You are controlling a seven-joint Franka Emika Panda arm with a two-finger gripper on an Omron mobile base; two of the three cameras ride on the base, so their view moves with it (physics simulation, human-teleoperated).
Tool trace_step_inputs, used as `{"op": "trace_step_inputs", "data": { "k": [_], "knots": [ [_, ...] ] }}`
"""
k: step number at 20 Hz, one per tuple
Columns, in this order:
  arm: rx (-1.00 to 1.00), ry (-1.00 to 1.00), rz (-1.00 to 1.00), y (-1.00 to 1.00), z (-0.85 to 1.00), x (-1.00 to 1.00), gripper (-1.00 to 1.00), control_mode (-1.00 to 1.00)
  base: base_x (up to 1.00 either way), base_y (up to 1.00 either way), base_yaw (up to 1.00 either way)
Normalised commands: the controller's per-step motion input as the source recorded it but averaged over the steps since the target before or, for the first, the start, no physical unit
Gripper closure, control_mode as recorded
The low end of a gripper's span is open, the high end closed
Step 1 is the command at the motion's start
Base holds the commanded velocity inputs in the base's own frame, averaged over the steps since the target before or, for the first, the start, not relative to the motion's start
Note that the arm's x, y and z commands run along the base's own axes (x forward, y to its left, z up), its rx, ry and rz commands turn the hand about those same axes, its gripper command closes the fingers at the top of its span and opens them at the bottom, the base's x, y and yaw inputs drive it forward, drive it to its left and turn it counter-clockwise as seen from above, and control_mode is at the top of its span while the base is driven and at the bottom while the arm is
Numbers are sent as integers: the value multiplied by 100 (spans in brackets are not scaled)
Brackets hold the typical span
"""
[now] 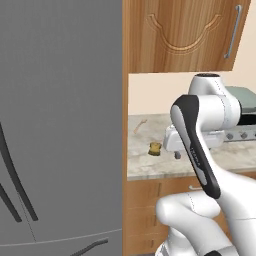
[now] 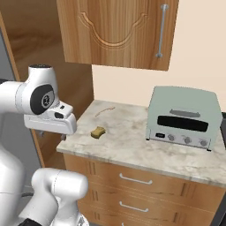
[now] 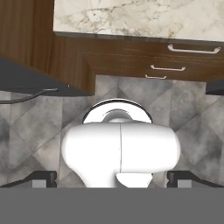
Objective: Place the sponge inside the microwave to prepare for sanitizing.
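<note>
Approach step: the end effector (image 3: 112, 177) is standing fully open, holding nothing, pointing floorward. Sponge (image 2: 98, 131) is lying untouched on worktop (image 2: 132, 141). Next move calls for descending over it.

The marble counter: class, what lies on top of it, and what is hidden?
On the counter lie the sponge, a thin beige stick and a grey-green toaster oven. The white arm covers part of its front-left edge.
</note>
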Motion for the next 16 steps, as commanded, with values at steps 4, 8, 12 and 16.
{"op": "trace_step_inputs", "data": {
  "k": [4, 8, 12, 16],
  "knots": [
    [0, 0, 0, 0, 0, 0, -100, 100, 0, 0, 0],
    [0, 0, 0, 0, 0, 0, -100, 100, 0, -1, 0],
    [0, 0, -12, -6, 0, 11, -100, -100, 0, 0, 0],
    [0, -6, -24, -21, 0, 38, -100, -100, 0, 0, 0]
  ]
}}
